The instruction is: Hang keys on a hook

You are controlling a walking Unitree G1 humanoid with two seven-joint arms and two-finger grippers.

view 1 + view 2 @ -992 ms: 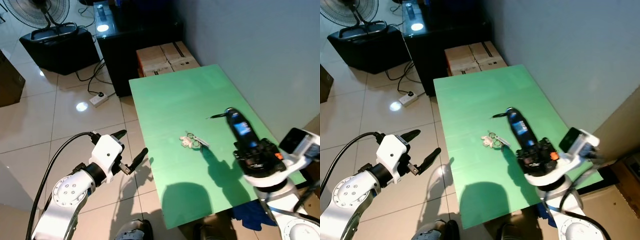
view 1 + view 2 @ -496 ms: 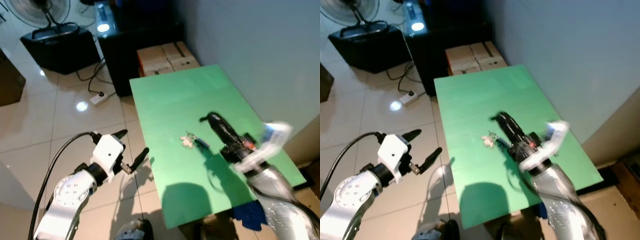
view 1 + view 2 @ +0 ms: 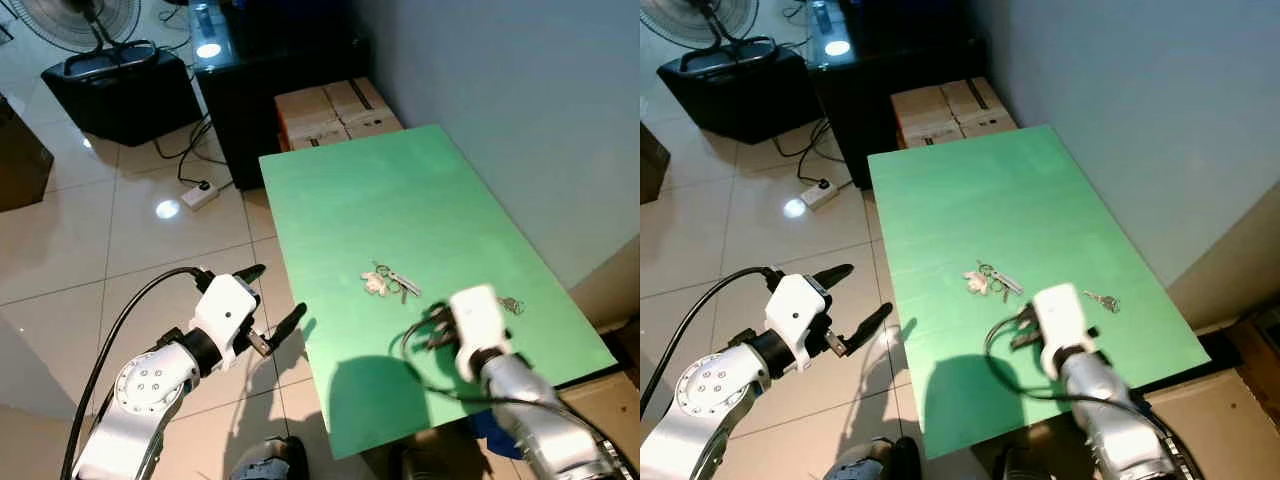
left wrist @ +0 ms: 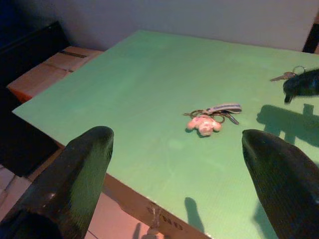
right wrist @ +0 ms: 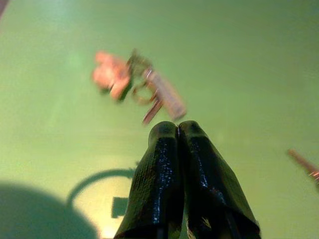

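Keys (image 3: 389, 282) lie mid-bench (image 3: 340, 190), untouched. Our right pincer (image 5: 178, 130), fingers pressed together and empty, hovers near, keys at its 11 o'clock. We should spread it before descending on the ring. Left pincer (image 4: 177, 142) wide apart, idle.

Head stereo pair is looking steeply down from above at the green table (image 3: 420, 200) and tiled floor (image 3: 120, 250), table running toward 11 o'clock. Left wrist camera is looking low across the table from its floor-side edge, between its fingers (image 4: 75, 184). Right wrist camera is hovering close over the tabletop, blurred. All views are sharing the keys (image 3: 388, 283).
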